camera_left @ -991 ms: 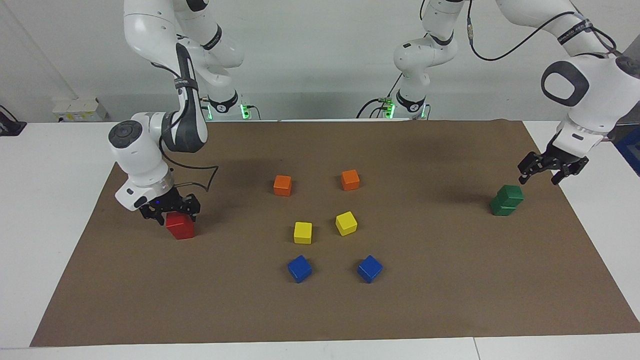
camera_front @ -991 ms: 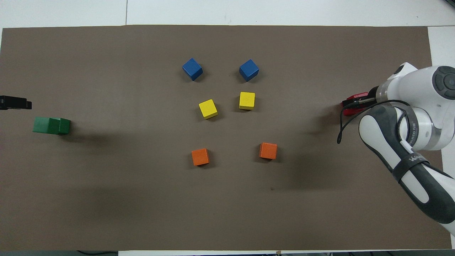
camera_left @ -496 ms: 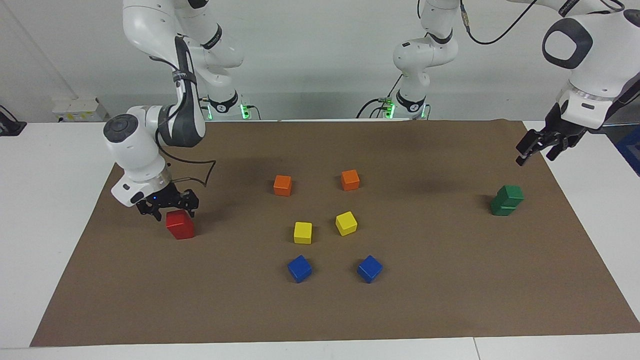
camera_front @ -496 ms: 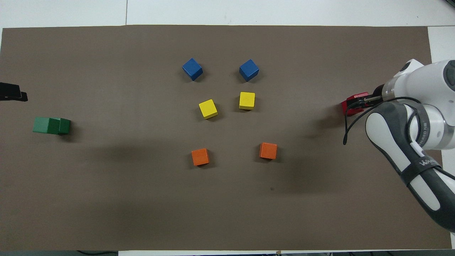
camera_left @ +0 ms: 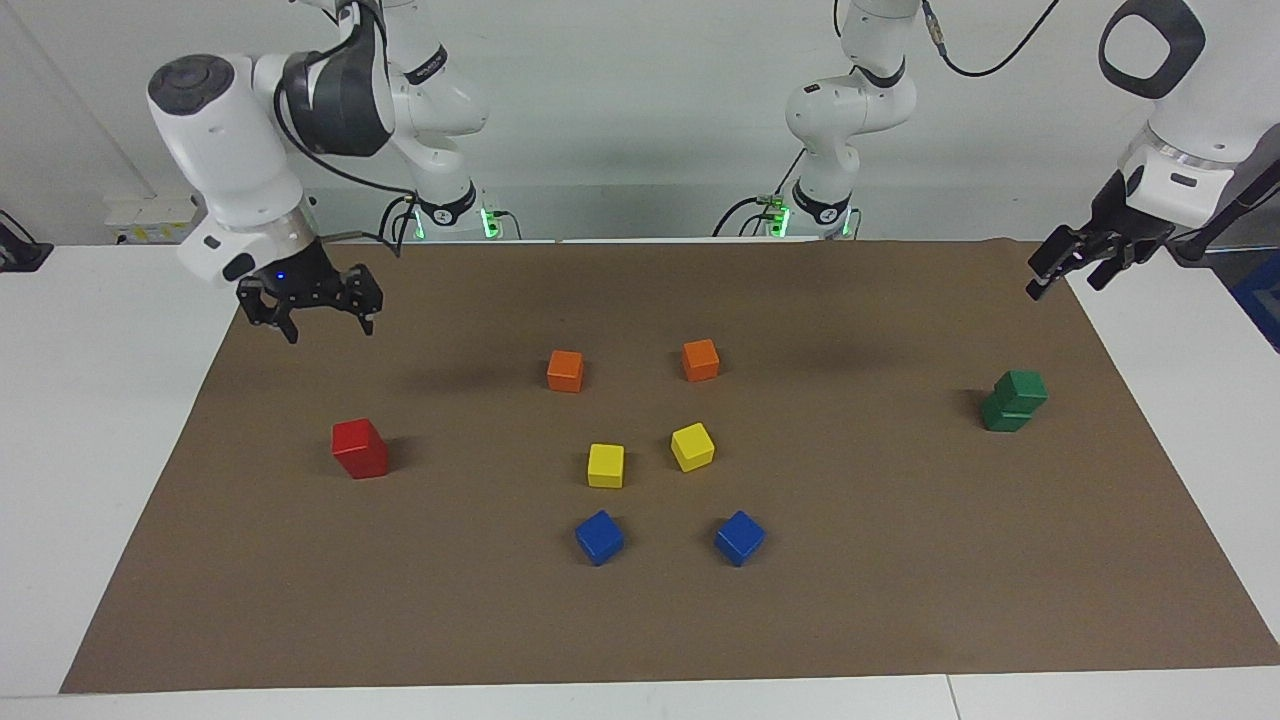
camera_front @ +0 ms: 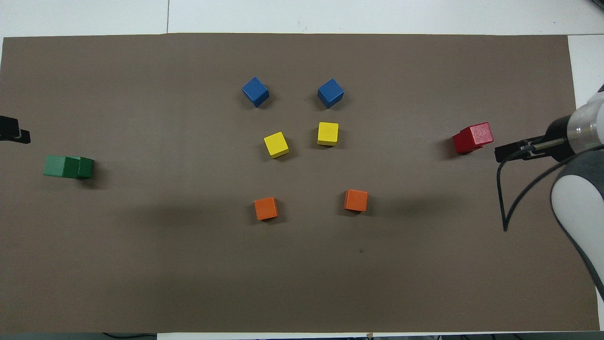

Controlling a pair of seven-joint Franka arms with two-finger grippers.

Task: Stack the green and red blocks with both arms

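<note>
Two dark green blocks (camera_left: 1013, 401) stand stacked, the upper one slightly offset, toward the left arm's end of the mat; the stack also shows in the overhead view (camera_front: 68, 166). The red blocks (camera_left: 360, 449) stand as one stack toward the right arm's end, and it also shows in the overhead view (camera_front: 473, 137). My right gripper (camera_left: 312, 318) is open and empty, raised high over the mat's edge above and clear of the red stack; it also shows in the overhead view (camera_front: 512, 152). My left gripper (camera_left: 1072, 268) is open and empty, raised over the mat's corner, clear of the green stack.
In the middle of the brown mat (camera_left: 900, 560) sit two orange cubes (camera_left: 565, 370) (camera_left: 700, 360), two yellow cubes (camera_left: 605, 466) (camera_left: 692, 446) and two blue cubes (camera_left: 599, 537) (camera_left: 740, 537). White table shows around the mat.
My right gripper has let go of the red stack, risen and drawn back toward its base. My left gripper has risen away from the green stack. No block has moved.
</note>
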